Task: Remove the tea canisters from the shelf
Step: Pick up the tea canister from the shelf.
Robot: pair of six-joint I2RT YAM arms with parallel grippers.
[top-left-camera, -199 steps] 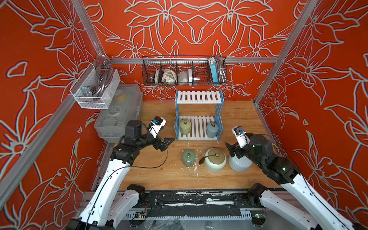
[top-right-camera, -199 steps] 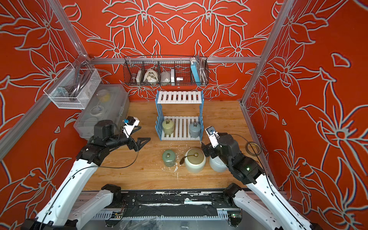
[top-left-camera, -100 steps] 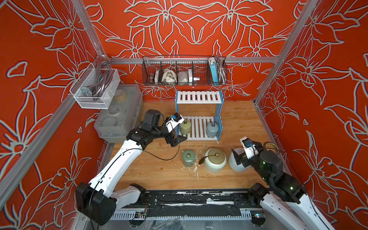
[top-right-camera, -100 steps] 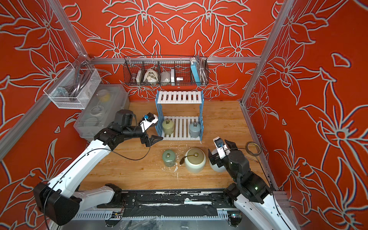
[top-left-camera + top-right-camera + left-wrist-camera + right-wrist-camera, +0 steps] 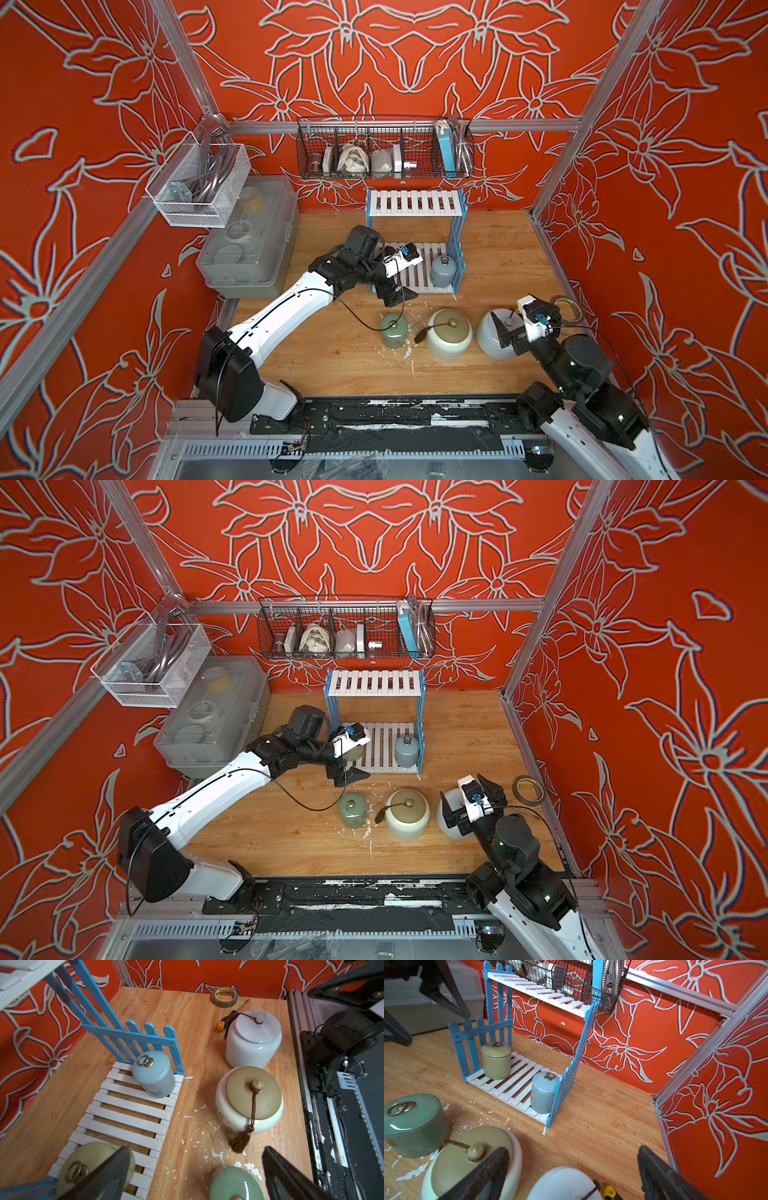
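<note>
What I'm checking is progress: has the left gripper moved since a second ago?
Yes, toward the shelf: the left gripper was out beside its blue side; now it hangs open at the olive canister.

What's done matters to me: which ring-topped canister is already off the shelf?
The green canister, standing on the table; the olive canister and blue-grey canister stand on the shelf's lower tier.

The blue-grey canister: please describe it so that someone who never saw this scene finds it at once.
Find the small white-slatted shelf with blue picket sides, by the red back wall. On its lower tier stand two small ring-topped jars; the blue-grey canister is the one beside the picket side on the robot's right. Its neighbour, the olive canister, is yellowish green.
</note>
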